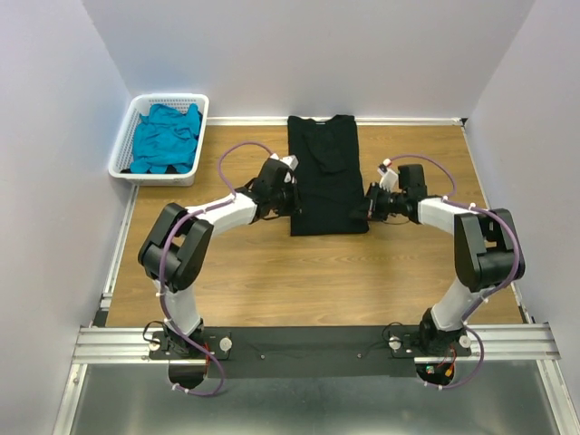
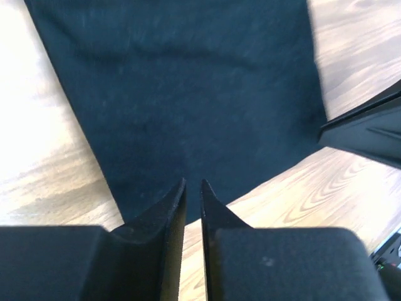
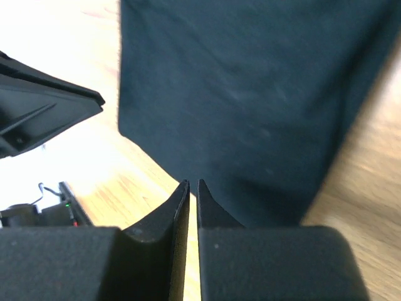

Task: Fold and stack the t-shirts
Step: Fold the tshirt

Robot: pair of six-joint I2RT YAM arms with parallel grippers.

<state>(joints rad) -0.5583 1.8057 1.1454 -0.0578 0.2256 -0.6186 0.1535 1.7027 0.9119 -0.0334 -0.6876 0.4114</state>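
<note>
The wooden desk point(image 1: 272, 281) carries two t-shirts. One is the large black t-shirt point(image 1: 326, 181), lying flat mid-desk as a long folded strip reaching to the far edge. The other is the teal t-shirt point(image 1: 165, 138), heaped in the one white basket point(image 1: 122, 156) at the far left corner.

The black cloth looks light, limp and prone to sagging. It is best pinched at both near corners at once, so the fold stays square.

The left gripper point(image 2: 193, 186) and right gripper point(image 3: 188, 185) flank its near half. Each pair of jaws is closed to a thin slit at the cloth's edge. Neither is holding any fabric.
</note>
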